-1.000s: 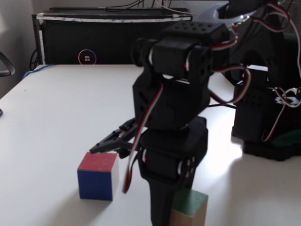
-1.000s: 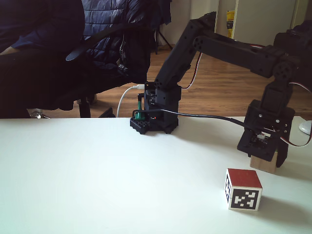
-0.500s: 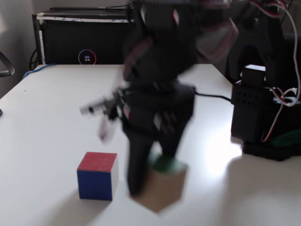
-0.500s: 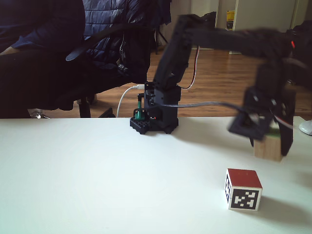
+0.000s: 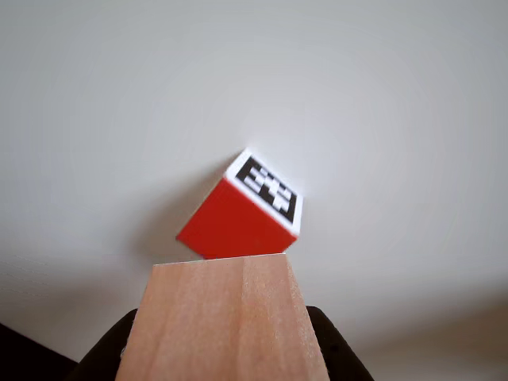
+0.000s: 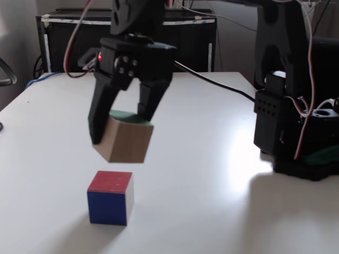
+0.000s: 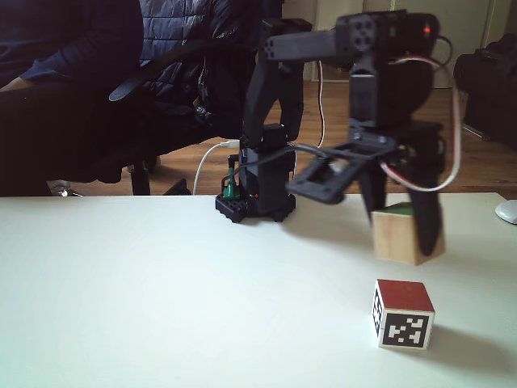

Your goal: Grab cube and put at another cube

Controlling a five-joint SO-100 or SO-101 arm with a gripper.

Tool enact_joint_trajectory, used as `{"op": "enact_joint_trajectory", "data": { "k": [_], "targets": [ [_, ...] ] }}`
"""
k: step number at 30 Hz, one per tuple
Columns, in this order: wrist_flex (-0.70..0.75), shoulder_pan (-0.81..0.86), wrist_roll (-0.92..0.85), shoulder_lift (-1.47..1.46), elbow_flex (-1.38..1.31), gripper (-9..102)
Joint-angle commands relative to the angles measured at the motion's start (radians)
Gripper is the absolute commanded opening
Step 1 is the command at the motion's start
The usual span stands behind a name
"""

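Note:
The wooden cube (image 6: 124,140) with a green face hangs in the air, tilted, held between the black fingers of my gripper (image 6: 121,127), which is shut on it. In a fixed view the cube (image 7: 401,233) hovers just above and slightly behind the other cube (image 7: 403,314), which has a red top and a black-and-white marker. That marked cube (image 6: 110,197) rests on the white table below the held one. In the other view the wood cube (image 5: 224,319) fills the bottom, with the red marked cube (image 5: 243,210) just beyond it.
The arm's black base (image 6: 294,132) stands at the right of the white table (image 6: 47,121). A black cabinet (image 6: 74,45) lies behind the table's far edge. In a fixed view a chair with a dark jacket (image 7: 178,56) stands behind the table.
My gripper has lifted the wooden cube off the table and carried it leftward in a fixed view, to above the marked cube. The marked cube has not moved.

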Motion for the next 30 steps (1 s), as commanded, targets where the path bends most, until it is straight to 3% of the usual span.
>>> {"op": "enact_joint_trajectory", "data": {
  "k": [1, 30],
  "targets": [
    [0.005, 0.028, -0.011, 0.057, -0.055, 7],
    [0.041, -0.006, 0.040, -0.244, -0.230, 9]
  ]
}}
